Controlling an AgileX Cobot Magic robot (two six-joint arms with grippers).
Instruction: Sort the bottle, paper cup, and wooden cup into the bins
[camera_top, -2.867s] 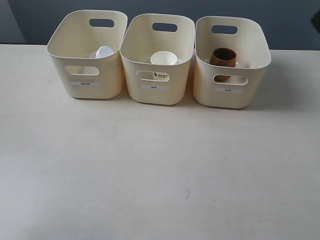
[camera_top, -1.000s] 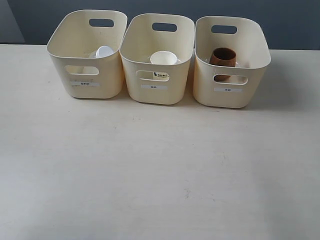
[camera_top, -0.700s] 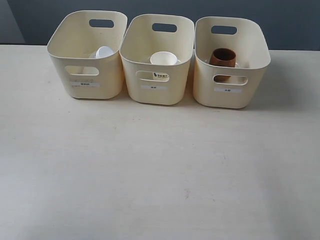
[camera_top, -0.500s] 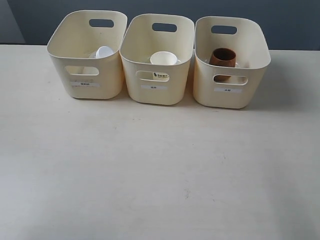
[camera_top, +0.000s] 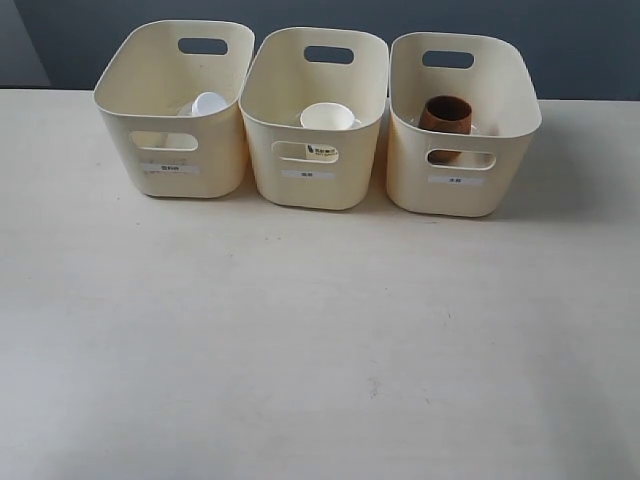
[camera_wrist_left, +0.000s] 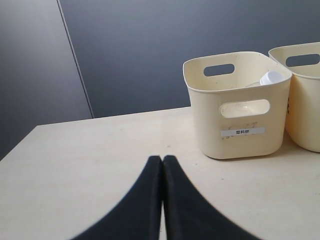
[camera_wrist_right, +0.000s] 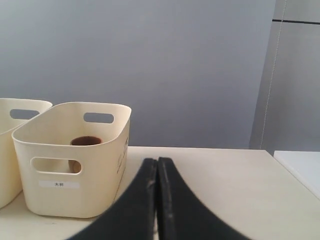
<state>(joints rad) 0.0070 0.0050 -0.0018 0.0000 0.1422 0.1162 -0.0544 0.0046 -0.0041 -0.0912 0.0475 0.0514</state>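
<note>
Three cream bins stand in a row at the back of the table. The left bin (camera_top: 170, 125) holds the bottle, of which only the white cap (camera_top: 209, 103) shows. The white paper cup (camera_top: 327, 118) stands in the middle bin (camera_top: 312, 135). The reddish-brown wooden cup (camera_top: 446, 114) stands in the right bin (camera_top: 462, 140). Neither gripper appears in the exterior view. My left gripper (camera_wrist_left: 162, 159) is shut with nothing in it, high over the table short of the left bin (camera_wrist_left: 240, 107). My right gripper (camera_wrist_right: 157, 161) is shut and empty beside the right bin (camera_wrist_right: 75, 160), where the wooden cup (camera_wrist_right: 86, 142) shows.
The pale table (camera_top: 320, 340) spreads in front of the bins. A dark wall (camera_top: 560, 40) rises behind them. The table's left edge (camera_wrist_left: 20, 145) lies near my left gripper, and its right edge (camera_wrist_right: 282, 165) near my right gripper.
</note>
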